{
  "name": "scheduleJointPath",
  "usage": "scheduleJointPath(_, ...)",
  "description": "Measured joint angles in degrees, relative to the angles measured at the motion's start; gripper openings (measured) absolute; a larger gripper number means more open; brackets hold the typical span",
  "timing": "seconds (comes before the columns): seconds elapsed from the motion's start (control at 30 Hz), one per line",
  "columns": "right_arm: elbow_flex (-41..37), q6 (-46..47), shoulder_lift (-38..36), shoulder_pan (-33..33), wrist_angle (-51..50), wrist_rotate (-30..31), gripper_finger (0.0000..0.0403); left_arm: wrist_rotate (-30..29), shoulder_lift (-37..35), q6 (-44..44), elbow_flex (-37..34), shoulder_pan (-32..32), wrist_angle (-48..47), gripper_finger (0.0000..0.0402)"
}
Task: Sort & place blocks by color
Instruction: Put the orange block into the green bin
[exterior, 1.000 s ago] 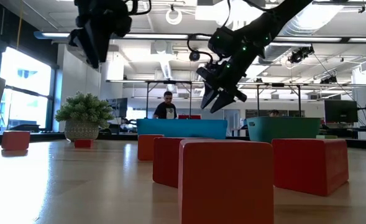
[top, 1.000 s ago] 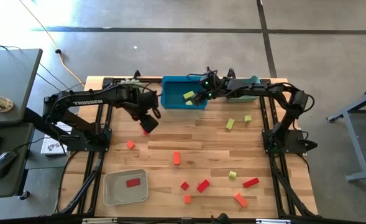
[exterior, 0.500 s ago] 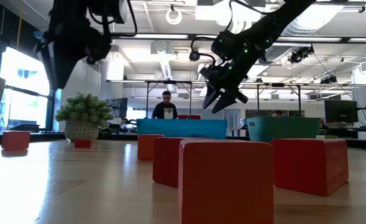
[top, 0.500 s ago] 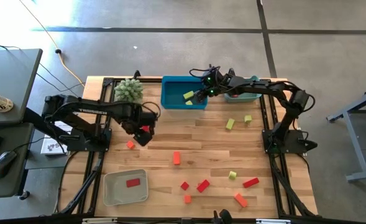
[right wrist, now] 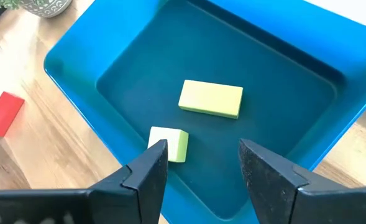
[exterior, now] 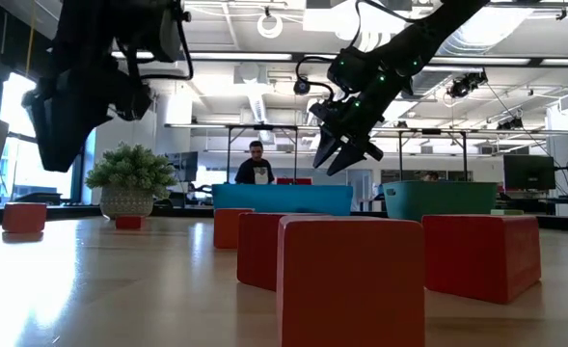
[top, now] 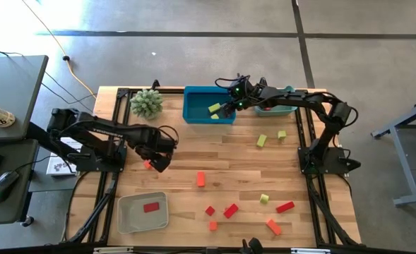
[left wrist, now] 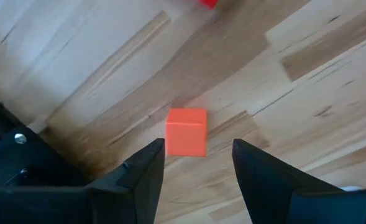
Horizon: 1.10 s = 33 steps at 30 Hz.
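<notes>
Fingers apart, the left gripper (left wrist: pixel 198 165) hovers over an orange cube (left wrist: pixel 186 131) on the left of the table; right gripper (right wrist: pixel 198 163), also spread, hangs above the blue tray's yellow-green blocks (right wrist: pixel 210 98).

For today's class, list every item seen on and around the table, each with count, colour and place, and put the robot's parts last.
Blue tray: one, back middle; holds two yellow-green blocks.
Teal tray: one, back right, contents mostly hidden by the arm.
Grey tray: one, front left; holds one red block.
Loose yellow-green blocks: three, right half.
Loose red and orange blocks: eight, middle to front.
Plant: one, green, back left.
Person: one, in the room behind.
Left gripper: open, above an orange cube.
Right gripper: open, empty, over the blue tray.
</notes>
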Motion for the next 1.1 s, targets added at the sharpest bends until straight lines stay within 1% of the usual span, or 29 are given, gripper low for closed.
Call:
scheduleJointPath(0.3, 0.0, 0.14, 0.0, 0.02, 0.0, 0.0, 0.0186, 0.82, 0.0, -0.02, -3.79, -0.14, 1.24, 0.0179)
scheduleJointPath(0.47, 0.0, 2.17, 0.0, 0.02, 0.0, 0.0, 0.0186, 3.27, 0.0, 0.46, -6.33, -0.12, 6.81, 0.0179)
scheduleJointPath(0.57, 0.0, 2.19, 0.0, 0.02, 0.0, -0.25, 0.0186, 3.1, 0.0, 0.31, -7.4, -0.12, 7.22, 0.0179)
scheduleJointPath(0.73, 0.0, 2.19, 0.0, 0.02, 0.0, -1.26, 0.0186, 2.2, 0.0, -0.44, -7.72, -0.12, 6.96, 0.0179)
scheduleJointPath(1.1, 0.0, 2.57, 0.0, 0.02, 0.0, -1.99, 0.0186, 1.22, 0.0, 0.95, -7.72, -0.12, 7.03, 0.0179)
